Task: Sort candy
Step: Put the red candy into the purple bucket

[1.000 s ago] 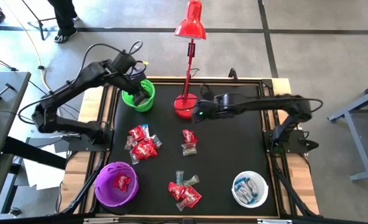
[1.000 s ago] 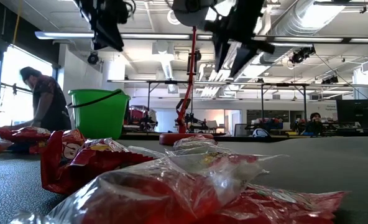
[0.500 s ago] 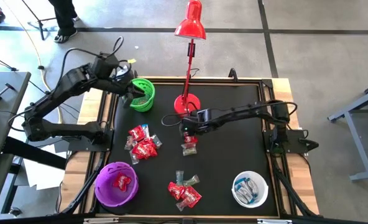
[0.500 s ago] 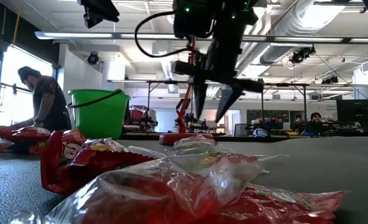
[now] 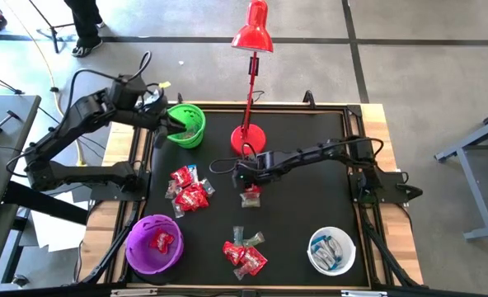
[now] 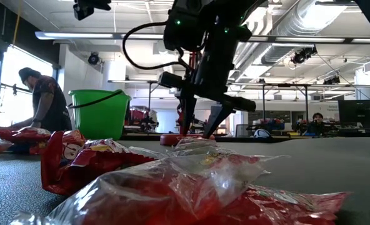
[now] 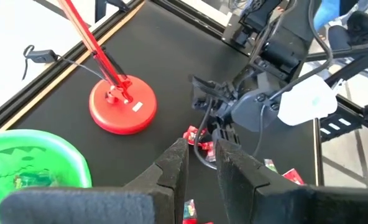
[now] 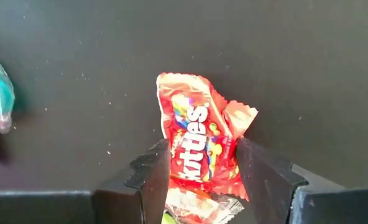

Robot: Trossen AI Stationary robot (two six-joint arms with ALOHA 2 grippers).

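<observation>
Mat (image 5: pixel 310 206): lamp base (image 5: pixel 246 140) at rear centre; one bowl (image 5: pixel 186 125) rear left, another (image 5: pixel 155 245) front left, a third (image 5: pixel 332 251) front right; candy clusters (image 5: pixel 190 189) between; right gripper (image 5: pixel 248 179) over centre packet (image 8: pixel 199 146).

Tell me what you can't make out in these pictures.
- Low view: nearby candy fills the foreground, hiding the table behind it.
- High view: the right gripper covers the red candy under it.
- High view: wrappers in the white bowl are too small to read.
- Left wrist view: the green bowl is cut off.
</observation>
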